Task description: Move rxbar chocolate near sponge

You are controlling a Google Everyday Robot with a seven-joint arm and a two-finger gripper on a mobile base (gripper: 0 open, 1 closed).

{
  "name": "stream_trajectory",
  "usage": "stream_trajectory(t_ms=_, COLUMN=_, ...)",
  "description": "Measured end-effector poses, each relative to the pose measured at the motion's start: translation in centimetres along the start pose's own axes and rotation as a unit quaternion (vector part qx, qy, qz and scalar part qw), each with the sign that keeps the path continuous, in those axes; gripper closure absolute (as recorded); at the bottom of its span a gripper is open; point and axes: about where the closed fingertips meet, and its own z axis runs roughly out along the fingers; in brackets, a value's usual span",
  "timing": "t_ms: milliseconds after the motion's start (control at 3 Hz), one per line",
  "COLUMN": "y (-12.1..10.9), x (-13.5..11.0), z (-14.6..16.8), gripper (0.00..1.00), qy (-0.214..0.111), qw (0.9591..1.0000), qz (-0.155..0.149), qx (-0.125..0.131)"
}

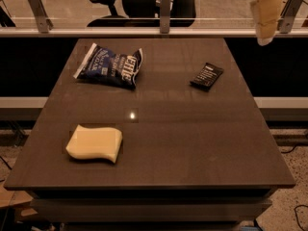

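Dark brown counter (192, 143), camera view, the only one you have: three items lie on it. The rxbar chocolate (207, 76) lies flat at the far right, turned at an angle, short of the far edge. The sponge (95, 143), pale yellow, lies at the near left. The two are well apart, on a diagonal, with bare counter between them. A blue chip bag (109, 65) lies at the far left, beyond the sponge and apart from both; it plays no part.

Pincer (263, 14): at the top right corner of the view, raised above and beyond the counter's far right corner, before the glass rail. You cannot tell from here whether it is open or closed. It has hold of neither the bar nor the sponge, both being on the counter.

Relation: the bar lies below the pincer and to its left in the view, nearer the camera, not touching it.

Finding: the task stands at its opening step, the approach; the bar is not yet grasped. Your next move calls for bringing the pincer down over the bar, lined up across its narrow width given the slant. Take it low, so thin a wrapper demands it, then set it beside the sponge, away from the chip bag.
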Motion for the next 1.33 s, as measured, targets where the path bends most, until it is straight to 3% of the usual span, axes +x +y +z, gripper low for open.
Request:
stream_trajectory(t_ms=667, y=-0.7, x=-0.1, z=-0.6, gripper=0.0, qy=-0.005, qw=0.9996, qz=-0.011, qx=0.025)
stream_trajectory(t_ms=1333, y=-0.6, x=2.3, z=1.0, gripper=0.0, qy=-0.048, qw=0.9975, qz=-0.041, qx=0.031)
